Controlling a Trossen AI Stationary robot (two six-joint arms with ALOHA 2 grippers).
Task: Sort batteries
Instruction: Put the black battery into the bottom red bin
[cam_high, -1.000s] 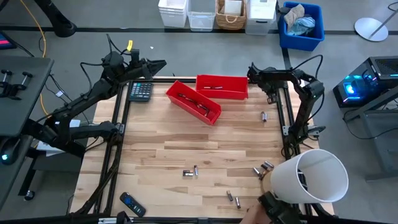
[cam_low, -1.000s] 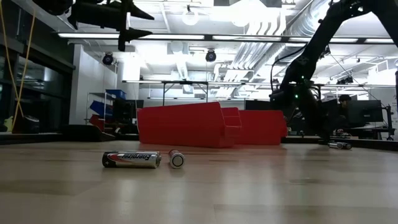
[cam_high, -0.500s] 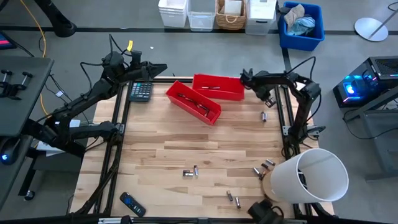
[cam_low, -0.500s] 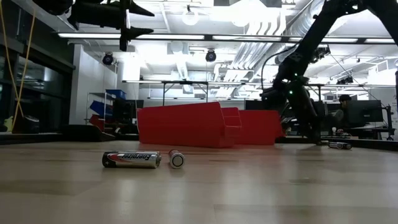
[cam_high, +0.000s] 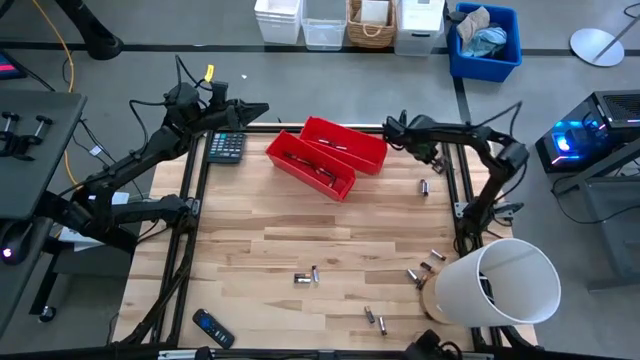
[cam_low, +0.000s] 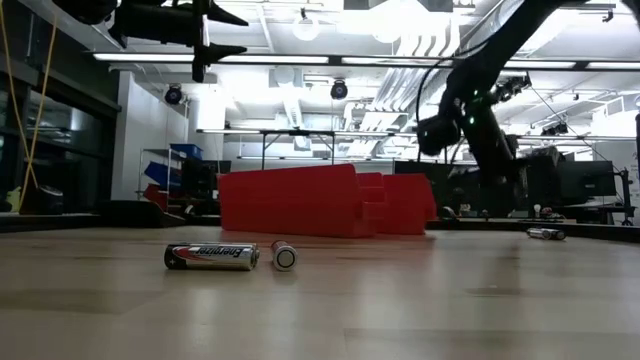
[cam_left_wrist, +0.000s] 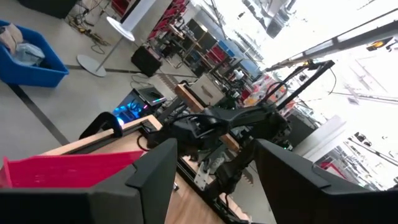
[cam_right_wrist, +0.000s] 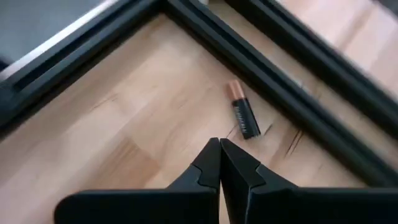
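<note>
Two red bins lie slanted at the table's far middle, the left bin (cam_high: 312, 166) and the right bin (cam_high: 345, 143), each with batteries inside. Loose batteries lie on the wood: a pair (cam_high: 305, 278) (cam_low: 212, 257), one (cam_high: 424, 186) by the right rail, a few (cam_high: 426, 267) near the white tube, and two (cam_high: 373, 318) at the near edge. My right gripper (cam_high: 391, 128) (cam_right_wrist: 219, 144) is shut near the right rail, to the right of the right bin; its wrist view shows a copper-tipped battery (cam_right_wrist: 242, 118) near the table's corner. My left gripper (cam_high: 258, 108) (cam_left_wrist: 211, 186) hangs open, high over the far left corner. My right gripper stands with shut fingers by the right rail, clear of the right bin. Its wrist view shows no red, and the fingers do not touch the bin.
A dark calculator (cam_high: 226, 146) lies at the far left, a black remote (cam_high: 213, 328) at the near left corner. A big white tube (cam_high: 505, 285) covers the near right corner. Black frame rails (cam_high: 452, 185) run along the table's sides. Bare wood (cam_high: 300, 225) spreads across the middle.
My right gripper has moved toward the table's left along the far edge and risen, staying shut. The right red bin has slid left and turned from square with the far edge to slanted, its left end now close against the other bin.
</note>
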